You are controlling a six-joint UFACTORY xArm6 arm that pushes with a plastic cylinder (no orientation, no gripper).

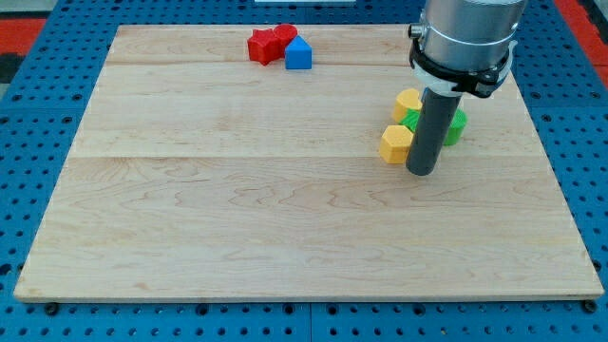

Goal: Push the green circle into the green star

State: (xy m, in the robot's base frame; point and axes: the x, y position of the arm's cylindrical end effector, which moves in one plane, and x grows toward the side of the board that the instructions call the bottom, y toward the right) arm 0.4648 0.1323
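Observation:
My tip (421,172) rests on the board at the view's right, just right of and below a yellow hexagon block (395,143). The rod hides the middle of a green cluster: a green piece (412,120) shows left of the rod and another green piece (457,126) shows right of it. I cannot tell which is the circle and which is the star, or whether they touch. A second yellow block (408,102) sits just above the green pieces.
At the view's top, two red blocks (262,46) (284,37) and a blue block (298,53) sit bunched together. The wooden board (237,209) lies on a blue pegboard surface. The arm's grey body (465,43) looms over the upper right.

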